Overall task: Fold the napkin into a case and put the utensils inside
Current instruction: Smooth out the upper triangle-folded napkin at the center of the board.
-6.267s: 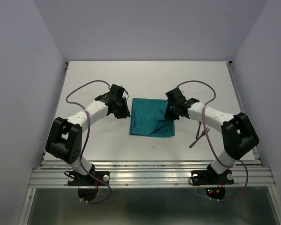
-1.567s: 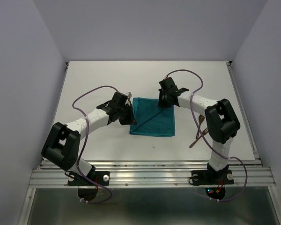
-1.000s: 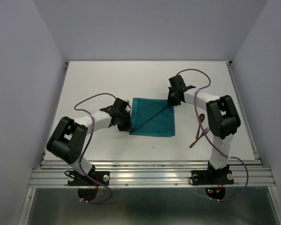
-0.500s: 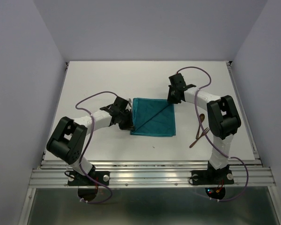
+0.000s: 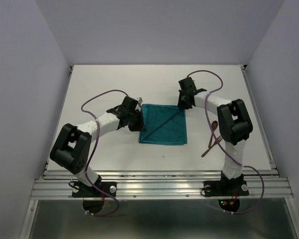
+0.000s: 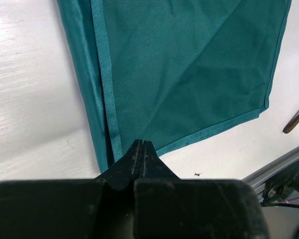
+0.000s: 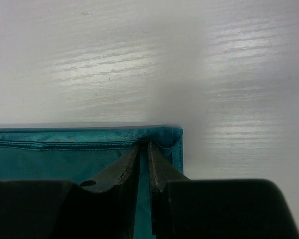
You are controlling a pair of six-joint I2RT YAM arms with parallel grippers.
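Since half a second ago our left gripper (image 5: 137, 125) has slid along the left edge of the napkin (image 5: 163, 125), away from the arm bases, while our right gripper (image 5: 184, 102) has kept its place at the cloth's far right corner. From the left wrist we see the left gripper (image 6: 141, 145) with its jaws pressed fully together. The tips sit over the hem beside a corner of the napkin (image 6: 189, 64), and we cannot tell whether any cloth is caught between them. Ahead of those tips the cloth lies flat on the table (image 5: 114, 84). A diagonal crease runs away from them, and a doubled, shiny hem runs along the edge to their left. One end of the utensils (image 6: 297, 115) shows past the cloth's far side, off to the tips' right. From the right wrist, the right gripper (image 7: 144, 149) has its jaws at a narrow slit, closed on the corner of the napkin (image 7: 50, 159). The hem crosses just at the fingertips and the corner curls up beside the right-hand finger. Bare table (image 7: 139, 59) lies beyond. From above, the utensils (image 5: 211, 141) lie crossed, well apart from both grippers, nearer the bases than the right gripper and outside the cloth's right edge.
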